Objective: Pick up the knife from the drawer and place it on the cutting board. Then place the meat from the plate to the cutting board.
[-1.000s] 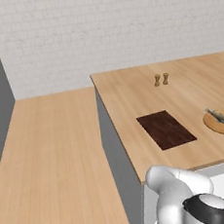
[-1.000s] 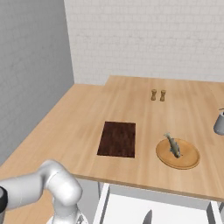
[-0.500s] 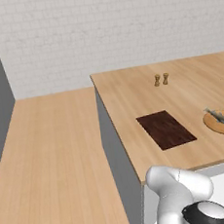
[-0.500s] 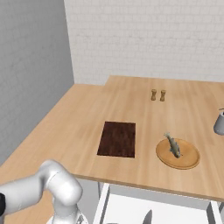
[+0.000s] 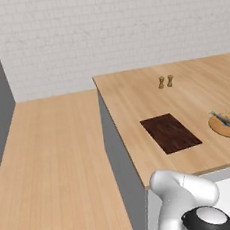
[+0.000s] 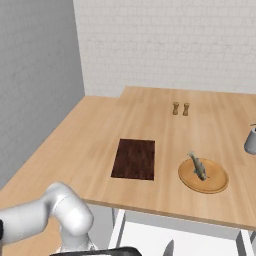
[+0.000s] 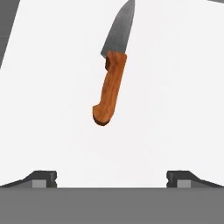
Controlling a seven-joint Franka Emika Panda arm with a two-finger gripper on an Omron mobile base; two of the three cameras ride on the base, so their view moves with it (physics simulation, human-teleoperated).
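Since the earlier frame the arm had sunk a little toward the drawer (image 7: pixel 183 87); board (image 6: pixel 134 158), plate (image 6: pixel 216 181) and meat (image 6: pixel 198 166) lay unmoved on the worktop (image 6: pixel 100 145). The knife (image 7: pixel 112 85) lay flat in the drawer, ahead of the wide-open, empty tool (image 7: pixel 111 179). The handle sat off-centre and slanted to the fingers, so closing too early risked missing or nudging the knife.

We see two small wooden shakers (image 6: pixel 180 108) side by side far back on our light wood counter (image 6: pixel 150 120), grey vessel (image 6: pixel 250 140) at right edge, white brick wall (image 5: pixel 108 32) behind.
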